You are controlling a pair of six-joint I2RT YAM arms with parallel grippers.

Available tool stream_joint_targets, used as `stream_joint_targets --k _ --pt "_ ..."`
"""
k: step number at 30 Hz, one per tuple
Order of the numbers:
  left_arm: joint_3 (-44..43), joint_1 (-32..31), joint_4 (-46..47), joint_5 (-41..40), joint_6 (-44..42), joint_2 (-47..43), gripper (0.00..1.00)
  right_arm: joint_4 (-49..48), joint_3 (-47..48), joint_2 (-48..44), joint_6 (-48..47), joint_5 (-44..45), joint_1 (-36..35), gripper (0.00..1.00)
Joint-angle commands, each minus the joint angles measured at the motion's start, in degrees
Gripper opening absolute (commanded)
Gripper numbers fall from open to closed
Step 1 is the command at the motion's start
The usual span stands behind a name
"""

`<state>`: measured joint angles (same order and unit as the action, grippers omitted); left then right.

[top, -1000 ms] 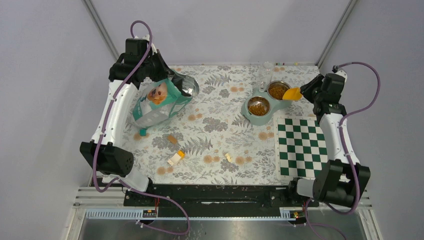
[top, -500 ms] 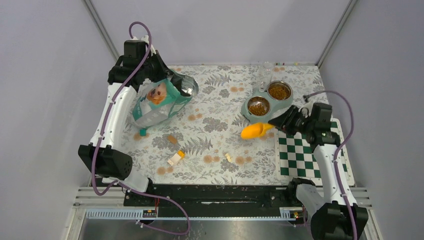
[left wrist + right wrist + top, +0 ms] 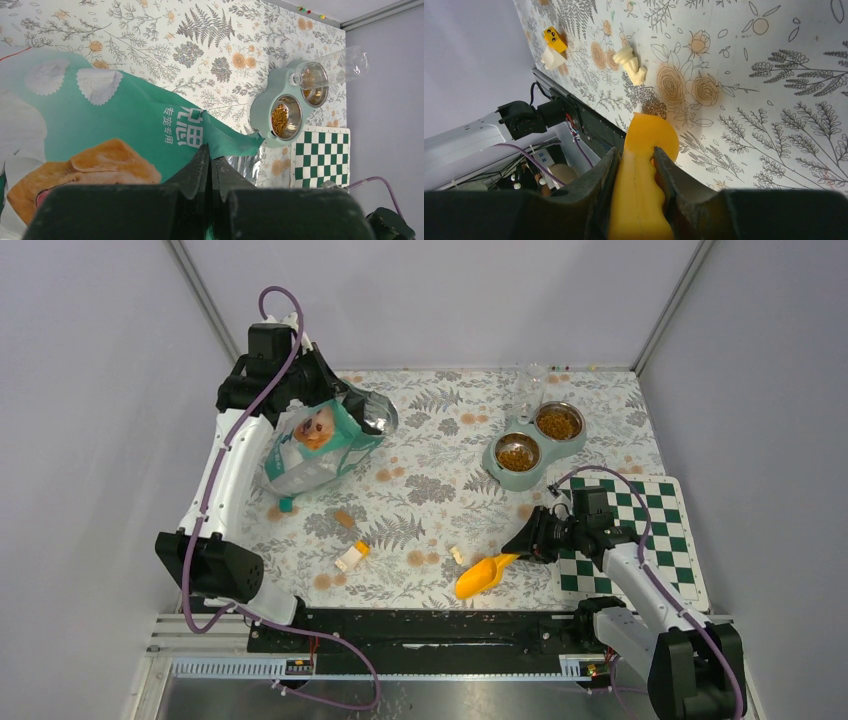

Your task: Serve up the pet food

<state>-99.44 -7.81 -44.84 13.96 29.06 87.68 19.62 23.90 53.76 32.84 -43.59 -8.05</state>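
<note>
The teal bag [image 3: 320,440] leans at 10 o'clock on the table. Its rim is pinched flat in the fully closed left gripper [image 3: 209,155]. At 1 o'clock the 2-bowl feeder [image 3: 520,480] holds the pet food [image 3: 516,453] in both bowls. At 5 o'clock the right gripper [image 3: 636,151] is partly closed around the handle of the orange scoop [image 3: 480,576], which sits low over the cloth.

This looks like a set-down. The scoop should be lowered until it rests flat, clear of the cream block [image 3: 456,555], and then released. The scoop looks empty; whether any pellets lie in the bag cannot be seen.
</note>
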Motion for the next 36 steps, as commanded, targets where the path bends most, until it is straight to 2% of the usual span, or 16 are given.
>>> stream_joint_targets --k 1,8,15,21,25,29,36 --pt "0.93 0.63 5.98 0.82 0.81 -4.09 0.0 0.68 -0.35 1.12 -2.6 2.13 -0.79 0.03" --pt "2.16 0.61 6.26 1.38 1.06 -5.0 0.0 0.88 -0.71 5.51 -3.75 7.7 -0.76 0.35" --pt "2.13 0.65 6.25 0.83 0.96 -5.33 0.0 3.89 0.17 2.67 -0.14 17.74 -0.74 0.66" --pt "2.06 0.63 6.25 0.35 0.69 -5.41 0.0 10.22 3.86 -1.45 1.15 27.71 -0.75 0.79" --pt "2.14 0.62 6.25 0.35 0.72 -5.39 0.0 14.32 7.71 -4.98 0.92 30.87 -0.79 0.89" --pt "2.23 0.61 6.25 0.33 0.67 -5.32 0.0 16.7 11.46 -5.86 -0.26 29.66 -0.78 0.93" --pt "2.16 0.62 6.26 0.58 0.35 -5.58 0.0 13.12 19.13 -5.09 -3.45 21.24 -1.22 0.91"
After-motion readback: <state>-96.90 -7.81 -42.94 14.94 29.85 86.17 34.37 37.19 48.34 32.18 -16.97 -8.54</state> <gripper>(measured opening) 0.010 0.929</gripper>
